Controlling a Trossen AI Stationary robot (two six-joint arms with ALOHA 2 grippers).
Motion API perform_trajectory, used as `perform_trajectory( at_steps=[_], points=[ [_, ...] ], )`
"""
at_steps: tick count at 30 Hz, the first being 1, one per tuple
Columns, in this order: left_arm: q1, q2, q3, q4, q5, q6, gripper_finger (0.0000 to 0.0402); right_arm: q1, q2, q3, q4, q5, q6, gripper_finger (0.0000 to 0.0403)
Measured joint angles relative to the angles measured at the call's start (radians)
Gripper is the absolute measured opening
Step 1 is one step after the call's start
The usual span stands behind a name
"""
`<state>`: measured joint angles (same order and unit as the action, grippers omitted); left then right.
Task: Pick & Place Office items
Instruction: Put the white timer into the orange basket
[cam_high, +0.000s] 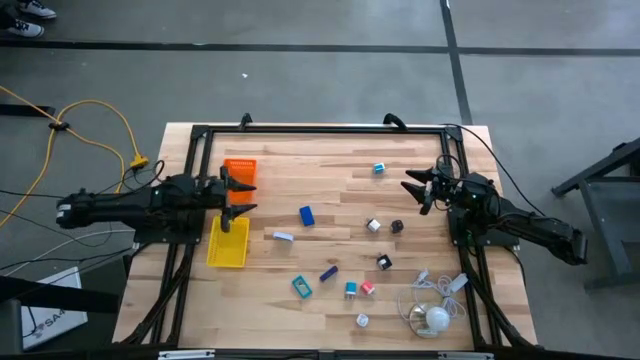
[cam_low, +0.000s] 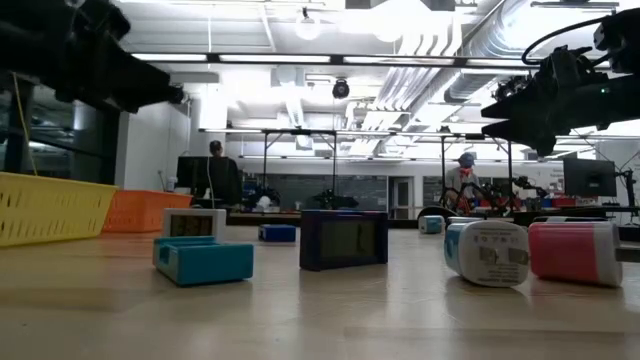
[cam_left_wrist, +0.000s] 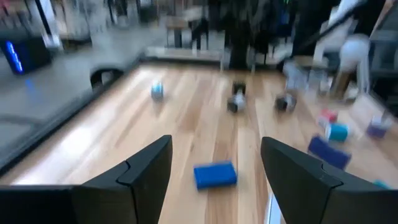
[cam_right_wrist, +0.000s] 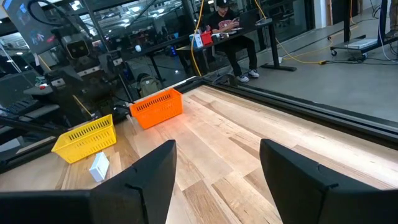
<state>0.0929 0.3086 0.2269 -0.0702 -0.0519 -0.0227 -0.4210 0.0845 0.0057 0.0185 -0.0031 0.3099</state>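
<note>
The left end effector (cam_high: 243, 195) hangs above the counter's (cam_high: 330, 165) left part, between the orange tray (cam_high: 241, 170) and the yellow tray (cam_high: 229, 243), its fingers spread and holding nothing. The blue block (cam_high: 307, 215) lies a little ahead of it (the left wrist view shows that block framed between the two fingers, apart from both).

The right end effector (cam_high: 414, 189) hovers over the counter's right side, fingers spread as well, empty, pointing toward the middle. A small teal bit (cam_high: 380, 168) lies near the far edge, left of it.

The office items are scattered across the middle and near part of the counter, none in a tray: a pale flat piece (cam_high: 284, 237) just right of the yellow tray, a white block (cam_high: 373, 226) and a dark clip (cam_high: 396, 226) side by side near the centre, another clip (cam_high: 384, 262) nearer, then a purple block (cam_high: 328, 272), a teal block (cam_high: 302, 287), a small teal piece (cam_high: 351, 290) touching or just beside a pink one (cam_high: 367, 288), and a white bit (cam_high: 362, 320) closest to the near edge. The white cable bundle (cam_high: 435, 300) lies at the near right corner.

A seated person (cam_right_wrist: 231, 34) shows beyond the counter.
</note>
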Motion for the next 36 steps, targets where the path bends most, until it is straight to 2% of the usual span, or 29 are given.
perform_trajectory(
  at_steps=[8, 19, 24, 32, 36],
  points=[
    [-0.007, 0.294, 0.24, -0.175, 0.005, 0.0, 0.024, 0.0, 0.0, 0.0, 0.0, 0.0, 0.0, 0.0219],
    [-0.094, 0.612, 0.526, -0.475, -0.032, 0.018, 0.024, 0.0, 0.0, 0.0, 0.0, 0.0, 0.0, 0.0219],
    [-0.129, 0.717, 0.575, -0.501, -0.032, 0.035, 0.024, 0.0, 0.0, 0.0, 0.0, 0.0, 0.0, 0.0219],
    [-0.178, 0.836, 0.584, -0.511, -0.032, 0.008, 0.024, 0.0, 0.0, 0.0, 0.0, 0.0, 0.0, 0.0219],
    [-0.199, 0.892, 0.635, -0.59, -0.051, -0.041, 0.024, 0.0, 0.0, 0.0, 0.0, 0.0, 0.0, 0.0219]
  ],
)
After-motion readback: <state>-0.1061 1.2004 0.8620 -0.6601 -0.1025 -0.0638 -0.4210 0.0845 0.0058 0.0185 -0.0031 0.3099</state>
